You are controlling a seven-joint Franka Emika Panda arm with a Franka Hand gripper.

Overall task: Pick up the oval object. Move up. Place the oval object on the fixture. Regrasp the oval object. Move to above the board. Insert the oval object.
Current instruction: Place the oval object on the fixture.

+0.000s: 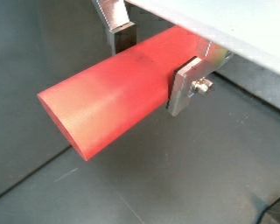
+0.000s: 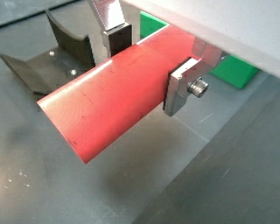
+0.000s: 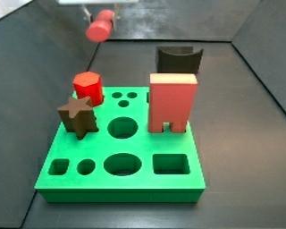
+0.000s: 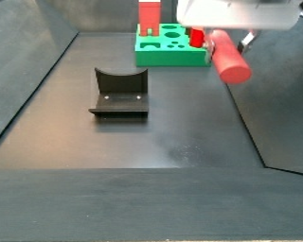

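In a wrist view the gripper (image 1: 157,63) is clamping the oval object (image 1: 113,98), a smooth light-red rod lying crosswise between the two silver fingers (image 1: 187,85); its rounded end face is pointing to the lower left and only dark floor is showing beneath it, so it is hanging in the air. In a wrist view the gripper (image 2: 152,59) is squeezing the same oval object (image 2: 113,98), with the fixture (image 2: 55,54), a dark bracket with a curved notch in its top, sitting on the floor beyond the rod and apart from it, and a corner of the green board (image 2: 234,70) peeking out behind a finger plate. In a side view the oval object (image 3: 101,26) is hanging high at the back, end-on to the camera, with the gripper above it mostly cut off by the frame edge; the board (image 3: 124,183) is lying well below in front, carrying a short red peg (image 3: 87,87), a brown star piece (image 3: 76,115) and a red two-legged block (image 3: 172,102), with the fixture (image 3: 178,60) standing behind the block. In a side view the gripper (image 4: 230,36) is holding the oval object (image 4: 227,56) tilted, up off the floor, to the right of the board (image 4: 169,48) at the back and the fixture (image 4: 118,93), touching neither.
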